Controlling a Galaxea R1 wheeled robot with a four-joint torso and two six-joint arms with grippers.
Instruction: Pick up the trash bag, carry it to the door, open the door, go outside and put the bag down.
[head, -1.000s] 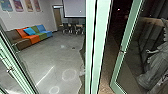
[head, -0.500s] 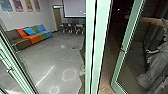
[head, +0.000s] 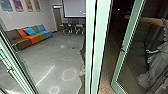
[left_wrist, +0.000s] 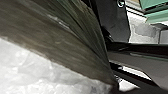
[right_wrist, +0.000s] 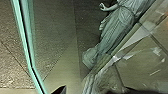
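Dark, thin plastic of the trash bag (left_wrist: 62, 42) fills much of the left wrist view, with a pale crumpled part below it. Its folds draw together at my left gripper (left_wrist: 115, 86), which is shut on the bag. In the head view a green-framed glass door (head: 119, 65) stands ajar right of the thick green post (head: 100, 45), with a small fitting on its frame. The right wrist view has a green door edge (right_wrist: 30, 62) and a dark part of my right gripper (right_wrist: 60, 90) low down; how it stands is unclear.
A pale robed statue (head: 156, 62) shows through the glass at the right, near dark paving (head: 106, 77). On the left, a colourful sofa (head: 33, 36) stands against the wall in a grey-floored room (head: 50, 57), with chairs (head: 71, 28) farther back.
The glass door at the right has shifted slightly rightward, away from the post, and the reflections in its pane have changed. The room and the post look the same.
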